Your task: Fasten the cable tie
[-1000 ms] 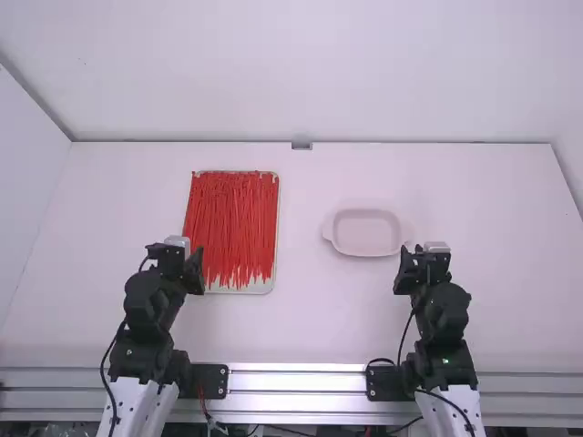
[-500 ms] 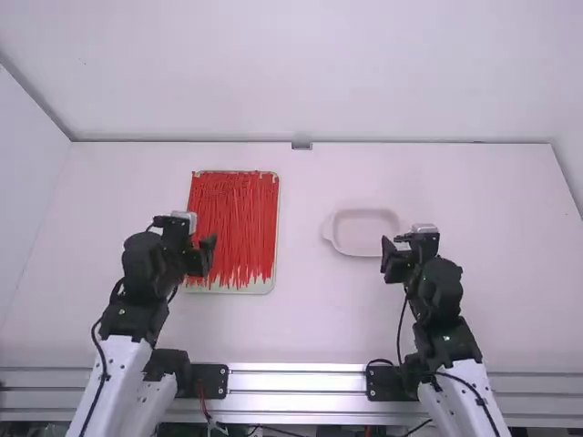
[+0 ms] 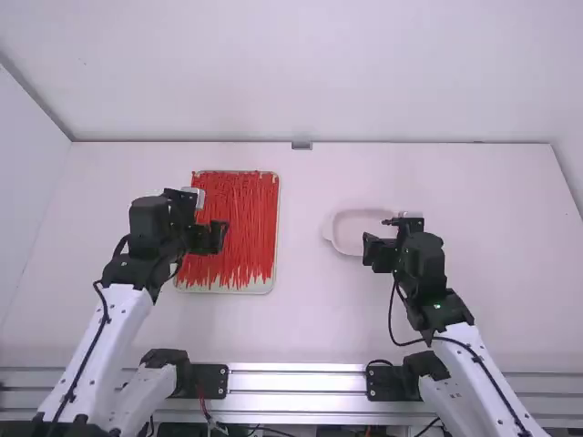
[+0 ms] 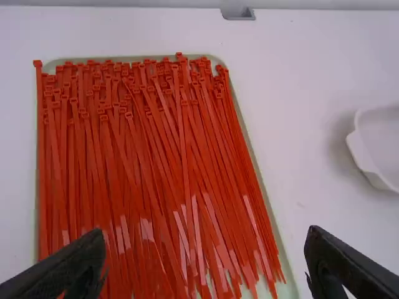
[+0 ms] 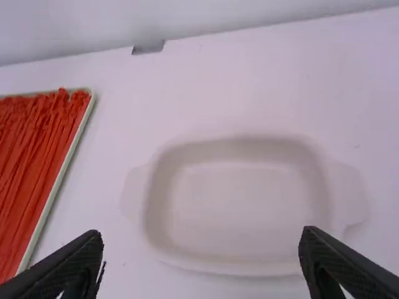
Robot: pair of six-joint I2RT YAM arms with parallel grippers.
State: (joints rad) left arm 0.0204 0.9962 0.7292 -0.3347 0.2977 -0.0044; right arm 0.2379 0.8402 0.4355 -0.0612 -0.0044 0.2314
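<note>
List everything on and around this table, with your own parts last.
red plastic cable ties: a dense pile, too many to count, red, lying lengthwise on the tray
pale green rectangular tray: one, pale green, left half of the table, under the ties
white oblong dish with side handles: one, white, empty, right of the tray
small grey bracket: one, grey, middle of the table's far edge
white table: one, white, bearing all of these
aluminium rail: one, silver, along the near edge, bearing both arm bases
left hand: one, black, open, above the tray's near half
right hand: one, black, open, at the dish's near side
</note>
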